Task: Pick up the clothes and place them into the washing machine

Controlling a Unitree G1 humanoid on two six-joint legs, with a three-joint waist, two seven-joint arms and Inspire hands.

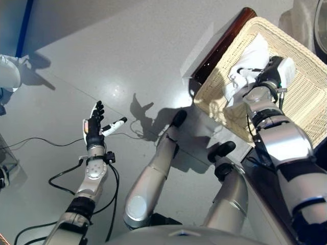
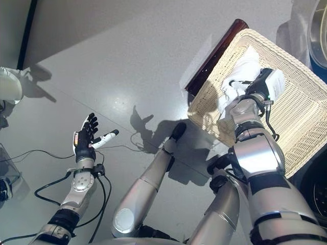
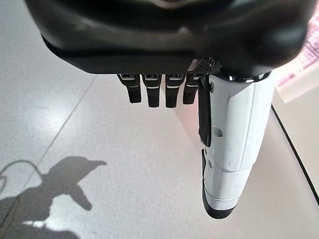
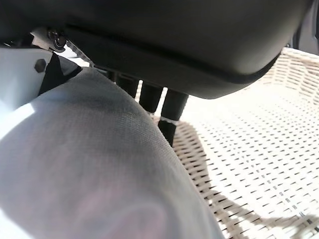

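Basket [image 1: 301, 66]: wicker, surrounds the right hand and holds the white clothes.
Washing machine [image 2: 319, 35]: its edge shows just beyond the basket, past the right hand.
Clothes [image 1: 250, 64]: bunched directly under and against the right hand, stretching away from the wrist; far from the left hand.
Right hand [image 1: 273, 71]: down on the cloth, fingers visible beside it and closing.
Left hand [image 1: 94, 127]: fingers spread, empty, hovering over bare floor.

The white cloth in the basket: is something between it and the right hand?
Nothing visible. The right hand is already down in the wicker basket, against the white cloth; the right wrist view shows cloth bunched directly by its fingers. The left hand hangs open over the floor.
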